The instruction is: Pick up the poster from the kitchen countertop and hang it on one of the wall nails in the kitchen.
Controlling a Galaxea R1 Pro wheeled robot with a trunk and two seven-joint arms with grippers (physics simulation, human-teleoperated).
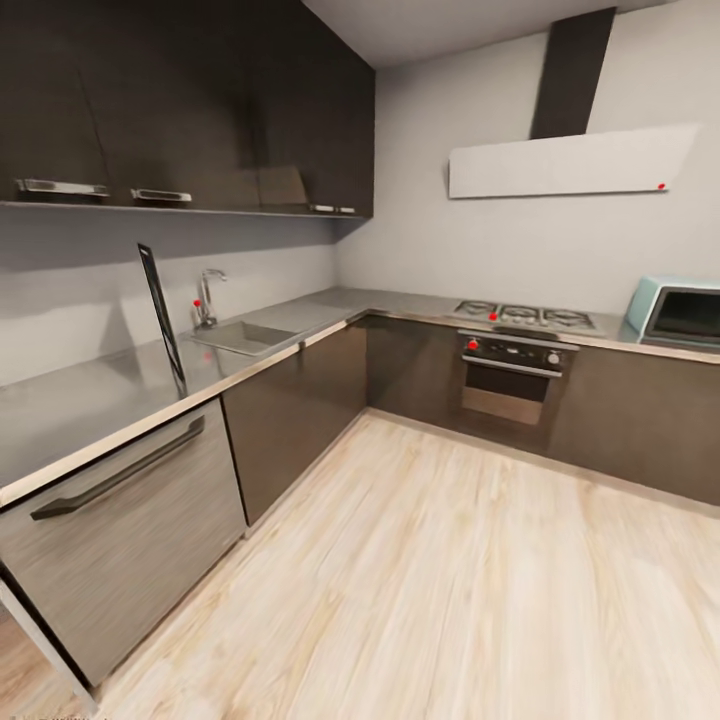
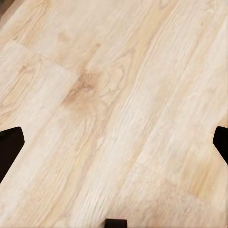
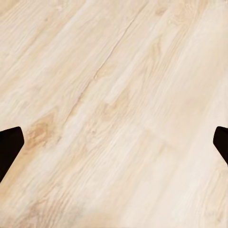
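Two grippers, left gripper (image 2: 114, 142) and right gripper (image 3: 114, 142), hanging over floor (image 1: 450, 580), fingers spread apart, empty. Poster (image 1: 162, 318) standing edge-on on countertop (image 1: 90, 400) near sink (image 1: 240, 337). Likely stiff, thin, light; pinching frame edge seeming best.

One countertop (image 1: 90, 400) runs along two walls, with one sink (image 1: 245, 337), one tap (image 1: 207, 297) and one poster (image 1: 162, 315) seen edge-on. One oven (image 1: 512, 378) sits under one hob (image 1: 525, 316) showing perhaps three burners, though blur hides detail. One hood (image 1: 570, 160), one microwave (image 1: 680, 313), one dishwasher (image 1: 120, 530).
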